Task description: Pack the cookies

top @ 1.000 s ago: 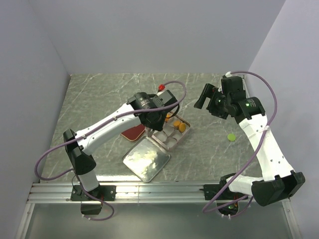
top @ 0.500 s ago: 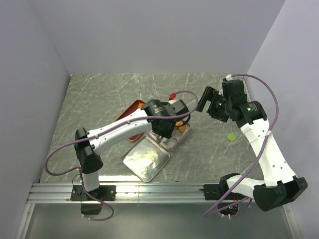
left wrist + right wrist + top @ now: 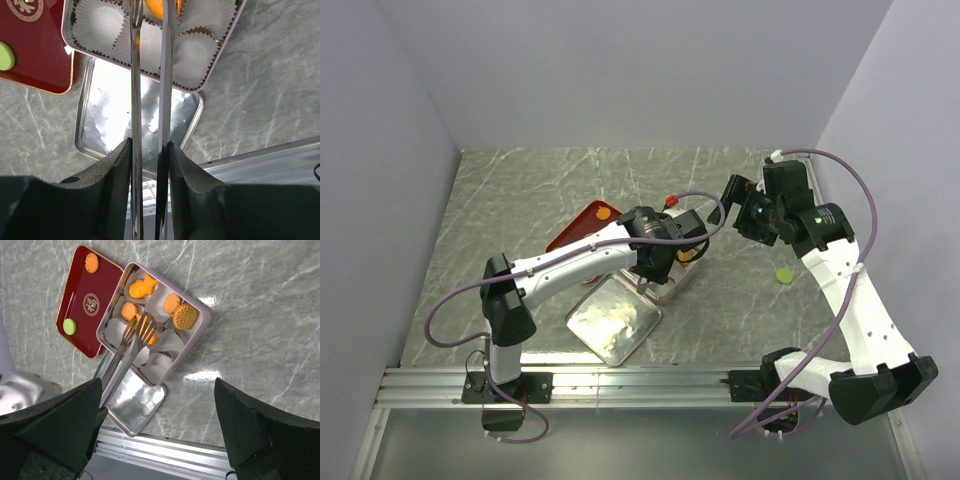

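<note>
Left gripper (image 3: 148, 150) is closed narrow on the handles of metal tongs (image 3: 149, 90), whose blades run almost parallel out over the tin (image 3: 170, 289). The tong tips sit above a middle cup with an orange piece showing at them; whether it is pinched or only lying beneath, cannot tell. Right gripper (image 3: 732, 192) is spread wide and holds nothing, raised over the table (image 3: 520, 200) to the right of the tin. Cookies (image 3: 141, 287) lie in the tin's far cups: a fish shape, plain rounds, and a ridged round (image 3: 185, 316). The near cups show bare white paper. A red tray (image 3: 100, 285) just left of the tin carries an orange cookie (image 3: 91, 262) and a green cookie (image 3: 69, 326). The lid (image 3: 135, 405) lies at the tin's near corner, edges meeting. A second green one (image 3: 785, 274) lies alone on the table, well right of the tin.
</note>
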Motion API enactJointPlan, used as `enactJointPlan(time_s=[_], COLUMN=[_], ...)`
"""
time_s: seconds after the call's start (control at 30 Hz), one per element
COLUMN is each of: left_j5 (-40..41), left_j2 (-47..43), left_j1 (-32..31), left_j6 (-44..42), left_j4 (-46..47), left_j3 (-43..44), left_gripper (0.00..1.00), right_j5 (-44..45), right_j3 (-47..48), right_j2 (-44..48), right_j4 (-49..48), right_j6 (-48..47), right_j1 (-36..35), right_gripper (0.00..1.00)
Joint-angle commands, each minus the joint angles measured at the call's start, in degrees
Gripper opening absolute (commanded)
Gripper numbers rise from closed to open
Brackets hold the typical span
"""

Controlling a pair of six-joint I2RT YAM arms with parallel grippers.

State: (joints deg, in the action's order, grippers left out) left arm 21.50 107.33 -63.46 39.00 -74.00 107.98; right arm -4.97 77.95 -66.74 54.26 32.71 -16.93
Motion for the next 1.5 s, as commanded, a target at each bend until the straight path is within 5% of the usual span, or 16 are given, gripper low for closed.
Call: enactJointPlan(time_s=[0.0,0.57,0.97,1.13,1.47], left_j5=[3.02,3.90,5.49,3.99,3.64], left_j2=[0.16,1.04,1.22,-2.03,-8.80], left_j1=[-0.35,-0.43,-0.26,2.28,14.58], left_j6=[1.60,1.51,-0.15,-0.07,-5.42], left_j4=[-1.06,-0.88,-4.58,-4.49,0.51], left_j3=[0.74,0.74,10.13,12.08,2.85], left_gripper=[0.36,0.45,0.48,0.50,0.51], right_j5=[1.28,1.81,2.16,2.60,2.77], right_j3=[0.36,1.15,0.97,1.24,2.47], right_j2=[1.79,0.82,0.38,-0.06,-1.37], right_j4=[-0.38,-0.38,-0.65,-0.65,-0.74], right_j6=[-0.80,-1.16,-0.98,-1.24,-1.51], right_j1=[-0.74,-1.79,-1.79,-1.70,-1.79], right_gripper=[1.00,1.00,1.00,1.00,1.00])
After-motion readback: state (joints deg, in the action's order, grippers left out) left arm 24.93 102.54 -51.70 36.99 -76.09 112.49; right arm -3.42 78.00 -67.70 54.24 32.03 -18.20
